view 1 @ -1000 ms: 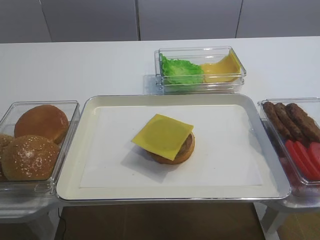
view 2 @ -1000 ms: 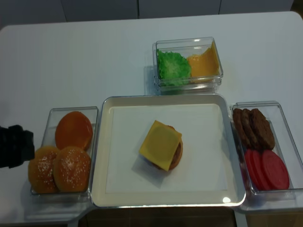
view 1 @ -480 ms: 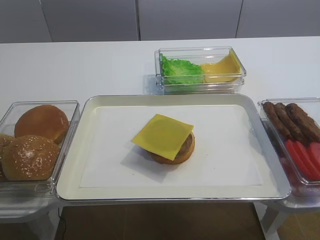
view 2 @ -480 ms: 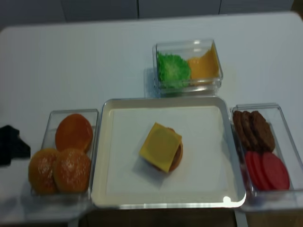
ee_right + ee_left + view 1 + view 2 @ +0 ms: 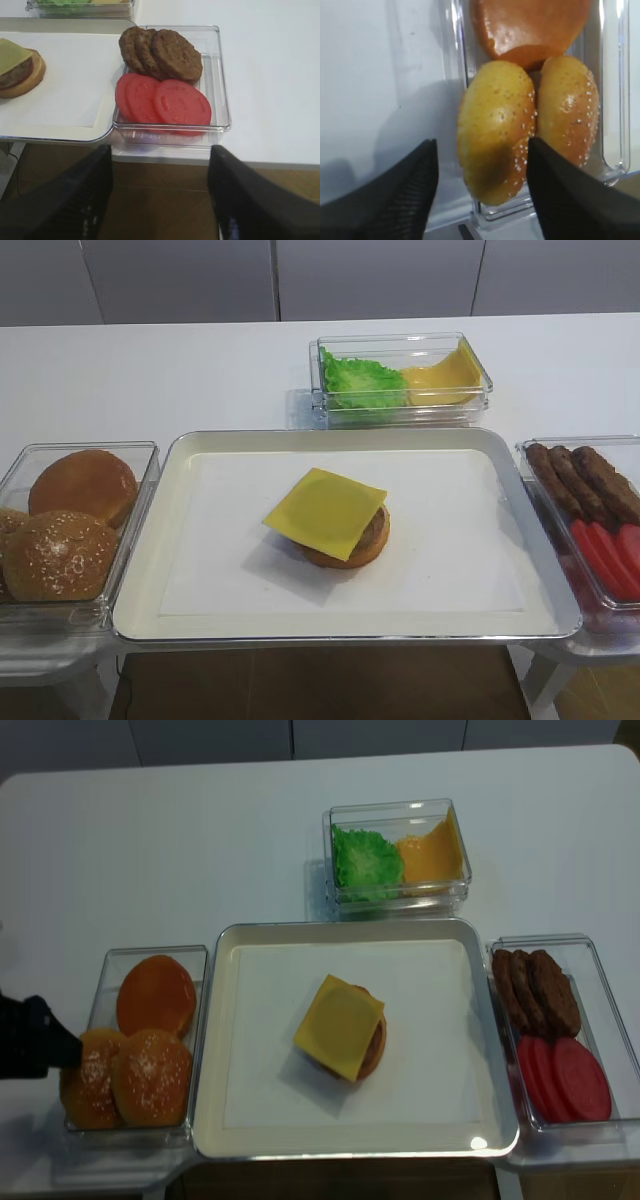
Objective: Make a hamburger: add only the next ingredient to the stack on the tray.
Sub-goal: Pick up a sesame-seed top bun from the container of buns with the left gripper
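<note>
**Left gripper open at bun bin**

Left gripper (image 5: 482, 200) jaws spread, nothing held, just beside sesame bun top (image 5: 496, 131) in clear bin (image 5: 112, 963). Right gripper (image 5: 160, 200) wide open near tomato bin (image 5: 220, 90). Stack (image 5: 335, 518) sits mid tray (image 5: 160, 625), cheese on top.

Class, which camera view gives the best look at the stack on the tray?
The realsense high view: the stack is central and seen from above. The other high view shows it obliquely; the right wrist view clips it; the left wrist view misses it.

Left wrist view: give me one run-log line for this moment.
stage: approaching sesame bun top | left gripper: open, empty | right gripper: open, idle | stack: cheese uppermost
</note>
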